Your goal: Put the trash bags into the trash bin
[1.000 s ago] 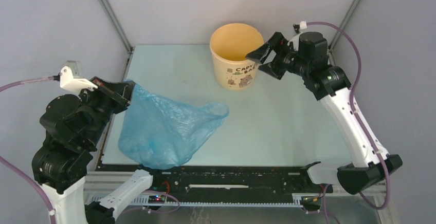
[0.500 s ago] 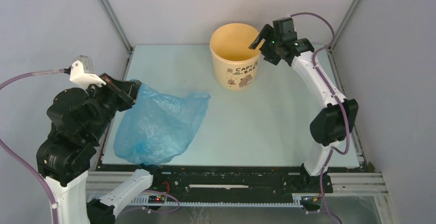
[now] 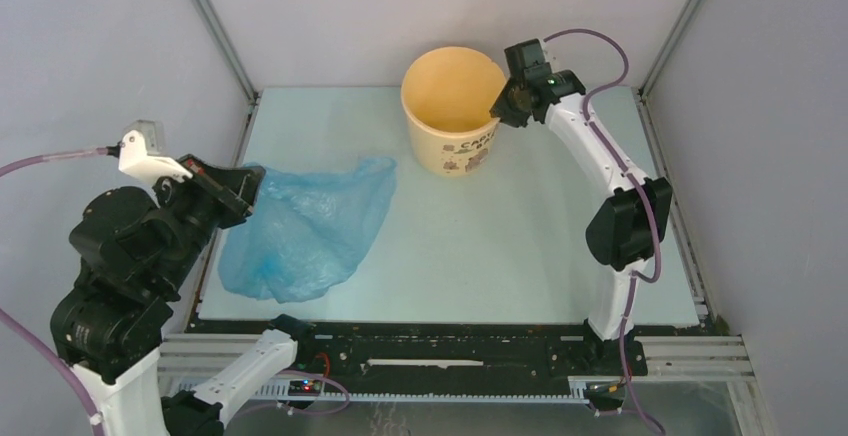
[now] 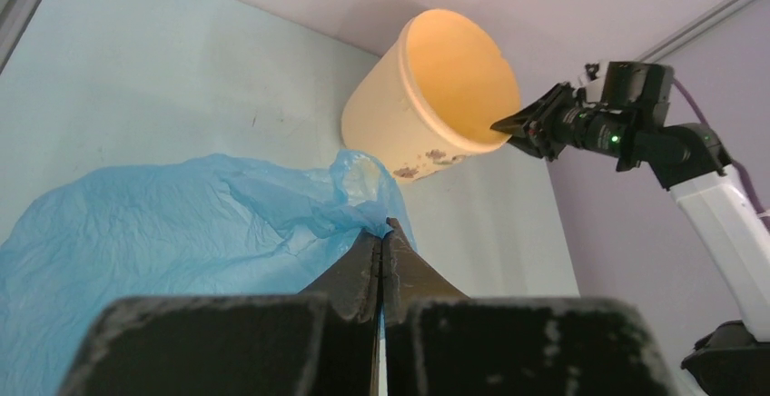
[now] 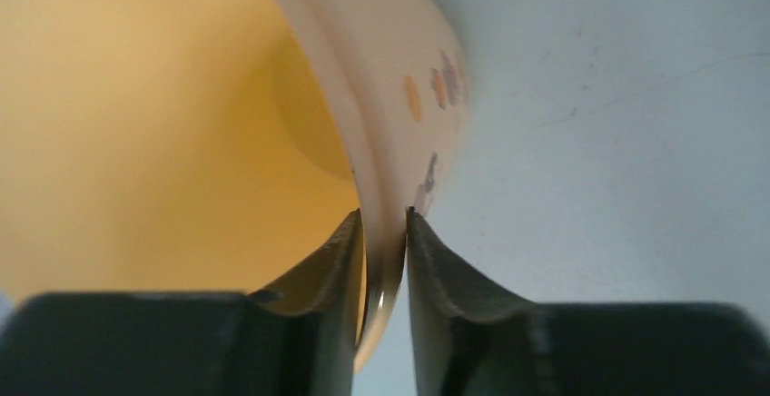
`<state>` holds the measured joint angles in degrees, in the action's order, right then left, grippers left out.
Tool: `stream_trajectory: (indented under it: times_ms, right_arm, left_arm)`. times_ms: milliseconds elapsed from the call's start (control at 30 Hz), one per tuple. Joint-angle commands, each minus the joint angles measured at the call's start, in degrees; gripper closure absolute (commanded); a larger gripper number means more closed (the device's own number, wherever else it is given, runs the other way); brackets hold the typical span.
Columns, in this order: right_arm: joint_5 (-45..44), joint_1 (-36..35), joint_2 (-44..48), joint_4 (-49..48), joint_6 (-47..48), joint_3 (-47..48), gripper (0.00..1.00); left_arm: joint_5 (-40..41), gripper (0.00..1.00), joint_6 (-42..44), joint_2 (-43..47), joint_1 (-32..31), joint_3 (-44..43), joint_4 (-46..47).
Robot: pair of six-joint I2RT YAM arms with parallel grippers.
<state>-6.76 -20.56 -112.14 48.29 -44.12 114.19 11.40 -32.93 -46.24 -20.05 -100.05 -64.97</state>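
- Left gripper (image 3: 243, 188): closed on the top edge of the trash bag (image 3: 300, 228). In the left wrist view the fingers meet with a fold of blue film pinched between them (image 4: 383, 243).
- Trash bag: hangs slack from the left gripper over the left side of the table. It spreads from the held edge toward 5 o'clock, with its long axis running roughly from 1 o'clock to 7 o'clock. No part of it reaches the bin.
- Trash bin (image 3: 455, 154): stands at the far centre of the table, mouth up, well apart from the bag. From the left gripper it lies at about 2 o'clock.
- Right gripper (image 3: 497, 112): clamped on the bin's rim at its 3 o'clock side. The right wrist view shows one finger inside the wall and one outside (image 5: 386, 232).
- Governing relation: the left arm alone holds the bag, and the right arm is at the bin. The carry would therefore run toward 2 o'clock, and the film would need lifting above the rim before it can drop into the open mouth (image 4: 454, 78).
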Motion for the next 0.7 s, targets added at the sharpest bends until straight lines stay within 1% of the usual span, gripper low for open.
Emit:
stream_trajectory:
  times_ms: [0, 100, 200, 300, 467, 667]
  right_arm:
    - [-7.5, -4.0, 5.3, 8.1, 3.2, 0.9, 0.74]
    - [-10.2, -4.8, 9.5, 10.2, 5.2, -2.2, 0.86]
    - [-10.2, -4.7, 14.7, 10.3, 6.7, -8.4, 0.92]
    - [-9.9, -4.6, 19.9, 10.7, 8.1, -13.5, 0.95]
    - [-8.6, -4.8, 27.2, 11.9, 10.8, -19.6, 0.97]
    - [-3.8, -5.6, 30.3, 9.3, 13.4, -24.8, 0.95]
  left_arm:
    - [0.5, 1.00, 2.0, -0.2, 0.4, -4.2, 0.4]
    - [0.4, 1.00, 2.9, -0.3, 0.4, -5.5, 0.7]
    - [-0.7, 1.00, 3.8, -0.2, 0.3, -5.7, 1.6]
    - [-2.8, 1.00, 5.1, 0.4, 0.3, -5.2, 3.1]
    - [-7.0, 1.00, 5.9, 1.5, 0.4, -5.0, 5.4]
    - [-10.9, 1.00, 3.6, 3.5, 0.3, -4.1, 8.4]
